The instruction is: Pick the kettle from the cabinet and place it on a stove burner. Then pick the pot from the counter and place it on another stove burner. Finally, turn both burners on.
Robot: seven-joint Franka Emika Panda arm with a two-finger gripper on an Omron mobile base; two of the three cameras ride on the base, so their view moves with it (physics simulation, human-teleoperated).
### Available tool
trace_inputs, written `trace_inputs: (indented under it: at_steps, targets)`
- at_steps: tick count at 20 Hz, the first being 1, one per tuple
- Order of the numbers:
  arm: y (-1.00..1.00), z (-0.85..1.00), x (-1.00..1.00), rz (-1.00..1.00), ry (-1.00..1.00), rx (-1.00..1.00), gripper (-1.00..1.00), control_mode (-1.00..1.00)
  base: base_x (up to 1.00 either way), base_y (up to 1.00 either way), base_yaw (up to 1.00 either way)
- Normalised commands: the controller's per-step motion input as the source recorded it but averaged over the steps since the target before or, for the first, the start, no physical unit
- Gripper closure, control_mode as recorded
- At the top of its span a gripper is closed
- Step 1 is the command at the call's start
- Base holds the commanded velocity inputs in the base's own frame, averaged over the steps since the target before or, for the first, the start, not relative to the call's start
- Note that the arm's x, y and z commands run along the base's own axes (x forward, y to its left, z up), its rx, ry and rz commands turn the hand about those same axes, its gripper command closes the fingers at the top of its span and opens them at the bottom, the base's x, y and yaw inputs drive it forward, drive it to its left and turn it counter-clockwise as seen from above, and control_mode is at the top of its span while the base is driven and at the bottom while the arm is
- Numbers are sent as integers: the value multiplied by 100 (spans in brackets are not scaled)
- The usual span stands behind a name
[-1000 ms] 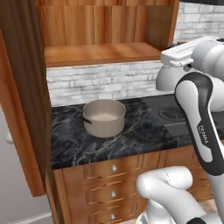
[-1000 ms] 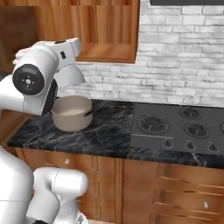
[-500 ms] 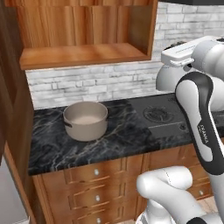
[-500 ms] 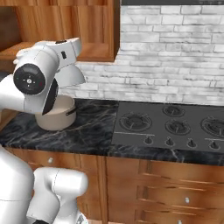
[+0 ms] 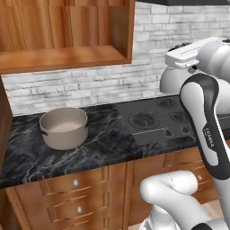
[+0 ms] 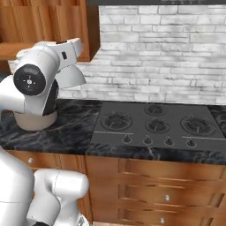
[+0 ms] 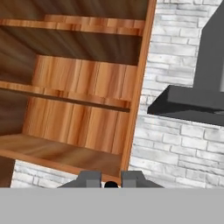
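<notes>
Kitchen wall: white brick, black marble counter [image 5: 103, 143] w/ grey cooktop [image 6: 154, 126], wood drawers below. Pot [image 5: 64, 127]: on counter, left of cooktop, not yet moved. Burners [image 6: 116, 120]: all bare, nothing set on them; knobs look untouched. Cabinet [image 7: 74, 109]: shelves in hand view hold nothing I can make out. Kettle: whereabouts can't tell. Task status: looks near start; both placements + both burners left, by my read. Arm: raised high, elbow bent, hand aimed at cabinet. Gripper [image 7: 111, 183]: finger tips apart, holding nothing; a small dark bit shows between them, can't ID.

Matt beige pot [image 5: 64, 127], veined glossy marble counter [image 5: 108, 143], grained wooden cabinet [image 5: 67, 40]
</notes>
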Motion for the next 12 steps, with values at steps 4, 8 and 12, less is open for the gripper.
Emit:
trace_inputs:
  at_steps: [4, 8, 12]
  targets:
    - [0, 0, 0, 0, 0, 0, 100, 100, 10, -57, -2]
    - [0, 0, 0, 0, 0, 0, 100, 100, 33, -58, 0]
    - [0, 0, 0, 0, 0, 0, 100, 100, 37, -60, 0]
